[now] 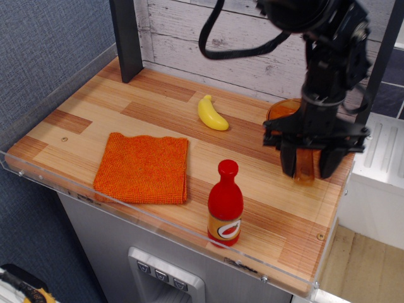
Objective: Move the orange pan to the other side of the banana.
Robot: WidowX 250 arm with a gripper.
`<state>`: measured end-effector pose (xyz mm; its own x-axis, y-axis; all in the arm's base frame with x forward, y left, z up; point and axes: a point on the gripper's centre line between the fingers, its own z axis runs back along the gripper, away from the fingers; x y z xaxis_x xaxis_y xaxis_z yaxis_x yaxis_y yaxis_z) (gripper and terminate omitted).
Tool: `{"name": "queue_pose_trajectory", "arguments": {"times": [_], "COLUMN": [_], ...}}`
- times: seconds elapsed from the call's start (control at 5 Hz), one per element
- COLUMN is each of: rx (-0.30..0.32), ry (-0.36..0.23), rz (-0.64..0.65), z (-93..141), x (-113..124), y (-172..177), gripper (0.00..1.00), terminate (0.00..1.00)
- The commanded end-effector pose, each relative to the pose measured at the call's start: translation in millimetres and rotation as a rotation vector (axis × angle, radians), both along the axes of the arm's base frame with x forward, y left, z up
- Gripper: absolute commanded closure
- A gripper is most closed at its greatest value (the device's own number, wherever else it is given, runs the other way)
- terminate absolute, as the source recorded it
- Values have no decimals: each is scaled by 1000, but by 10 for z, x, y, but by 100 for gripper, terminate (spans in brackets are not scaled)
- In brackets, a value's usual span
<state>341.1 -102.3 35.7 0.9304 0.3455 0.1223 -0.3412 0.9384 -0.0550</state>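
The orange pan (282, 111) lies at the back right of the wooden table (158, 107), its round bowl mostly hidden behind the arm. Its flat handle (305, 167) points toward the front edge. My gripper (307, 169) hangs straight down over the handle with one finger on each side, jaws apart, not clamped on it. The yellow banana (212, 113) lies on the table to the left of the pan, well apart from the gripper.
A square orange cloth (144, 168) lies at the front left. A red bottle (225, 203) stands near the front edge, left of the gripper. A dark post (126, 38) stands at the back left. The table's right edge is close to the gripper.
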Motion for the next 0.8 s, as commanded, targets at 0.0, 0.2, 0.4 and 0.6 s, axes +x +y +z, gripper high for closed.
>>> {"name": "queue_pose_trajectory", "arguments": {"times": [0.0,0.2,0.4,0.6], "rx": [4,54,112,144], "ry": [-74,-107,-60,-69], "rz": [-75,-134,-151,-107], "z": [367,470,596,771], "x": [40,33,4,-87], "y": [-25,-4,164,445], "gripper": [0,0,0,0], "terminate": [0,0,0,0]}}
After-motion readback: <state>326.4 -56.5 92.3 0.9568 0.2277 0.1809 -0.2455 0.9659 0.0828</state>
